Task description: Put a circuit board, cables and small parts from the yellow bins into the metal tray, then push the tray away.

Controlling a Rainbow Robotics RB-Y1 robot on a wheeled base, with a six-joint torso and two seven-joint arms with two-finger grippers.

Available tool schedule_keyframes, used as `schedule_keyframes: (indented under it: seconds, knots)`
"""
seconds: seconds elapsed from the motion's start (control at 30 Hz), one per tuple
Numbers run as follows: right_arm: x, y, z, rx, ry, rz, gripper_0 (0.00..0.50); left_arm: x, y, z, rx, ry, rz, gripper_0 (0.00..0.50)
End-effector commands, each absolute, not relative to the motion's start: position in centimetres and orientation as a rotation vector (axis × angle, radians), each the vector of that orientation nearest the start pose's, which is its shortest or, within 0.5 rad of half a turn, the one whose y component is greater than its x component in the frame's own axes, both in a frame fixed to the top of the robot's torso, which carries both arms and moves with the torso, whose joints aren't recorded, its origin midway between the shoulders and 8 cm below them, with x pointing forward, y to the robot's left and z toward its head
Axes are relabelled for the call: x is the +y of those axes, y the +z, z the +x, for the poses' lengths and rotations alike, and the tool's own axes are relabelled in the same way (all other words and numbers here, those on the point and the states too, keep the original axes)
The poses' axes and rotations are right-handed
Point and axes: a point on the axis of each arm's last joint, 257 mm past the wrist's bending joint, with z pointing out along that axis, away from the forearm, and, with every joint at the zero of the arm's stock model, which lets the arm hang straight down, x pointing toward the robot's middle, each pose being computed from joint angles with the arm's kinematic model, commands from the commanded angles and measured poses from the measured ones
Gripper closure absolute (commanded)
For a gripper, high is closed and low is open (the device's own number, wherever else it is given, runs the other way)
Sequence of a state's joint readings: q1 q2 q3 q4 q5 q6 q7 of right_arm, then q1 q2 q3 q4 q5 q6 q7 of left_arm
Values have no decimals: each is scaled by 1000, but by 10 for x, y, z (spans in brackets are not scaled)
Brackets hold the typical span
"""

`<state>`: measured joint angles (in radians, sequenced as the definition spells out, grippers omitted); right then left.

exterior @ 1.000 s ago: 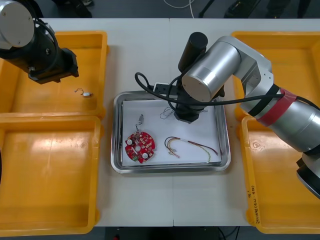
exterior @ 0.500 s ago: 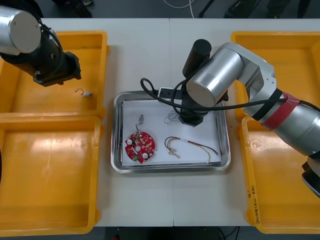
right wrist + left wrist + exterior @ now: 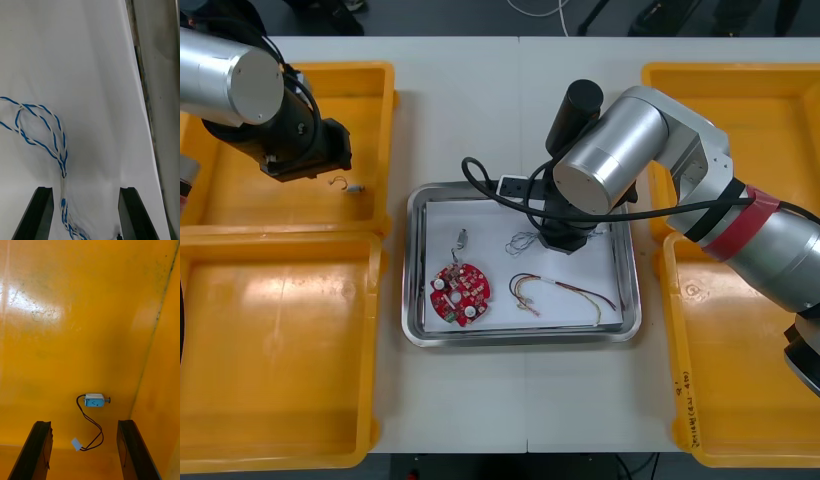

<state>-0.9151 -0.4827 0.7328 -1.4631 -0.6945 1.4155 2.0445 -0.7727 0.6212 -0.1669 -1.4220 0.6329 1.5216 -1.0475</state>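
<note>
From above, my right claw (image 3: 565, 238) hangs over the tray's (image 3: 412, 270) far half, above the cable (image 3: 525, 240). My left claw (image 3: 322, 160) is in the bin (image 3: 370, 100) left of the tray, near a small metal part (image 3: 352, 186).

Right wrist: fingers spread, the cable (image 3: 41, 127) lies loose.

Left wrist: fingers spread and empty. The part (image 3: 94, 400) looks light and its lead floppy, so I'd pinch its stiff body.

Bin wall (image 3: 165, 352) beside small metal part (image 3: 94, 400)
</note>
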Motion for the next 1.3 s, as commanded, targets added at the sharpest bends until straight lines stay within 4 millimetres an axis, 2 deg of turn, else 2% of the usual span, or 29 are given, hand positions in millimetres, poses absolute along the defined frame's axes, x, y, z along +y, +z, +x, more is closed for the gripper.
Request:
schedule_keyframes:
  seconds: [0.03, 0.23, 0.47, 0.67, 0.97, 1.0, 1.03, 1.07, 1.1, 1.3]
  knots:
    - [-88, -245, 526, 2080, -319, -1733, 0, 259, -149, 589, 2533, -119, -113, 0]
    - [-86, -237, 529, 2081, -299, -1704, 0, 254, -156, 590, 2541, -139, -114, 0]
    - [-88, -217, 533, 2097, -276, -1659, 0, 248, -166, 590, 2554, -147, -100, 0]
    - [-93, -201, 526, 2160, -244, -1639, 0, 242, -173, 594, 2545, -149, -84, 0]
    - [-102, -164, 513, 2234, -215, -1590, 0, 239, -178, 591, 2556, -161, -78, 0]
    - [-105, -160, 510, 2248, -214, -1584, 0, 238, -180, 590, 2562, -165, -77, 93]
    - [-106, -155, 508, 2256, -206, -1575, 0, 239, -180, 590, 2563, -165, -77, 315]
    - [-107, -151, 505, 2259, -202, -1572, 0, 238, -181, 589, 2564, -170, -75, 440]
    - [-110, -146, 503, 2273, -199, -1557, 0, 238, -181, 589, 2566, -172, -76, 495]
    - [-118, -120, 494, 2349, -157, -1392, 0, 235, -183, 587, 2573, -196, -84, 495]
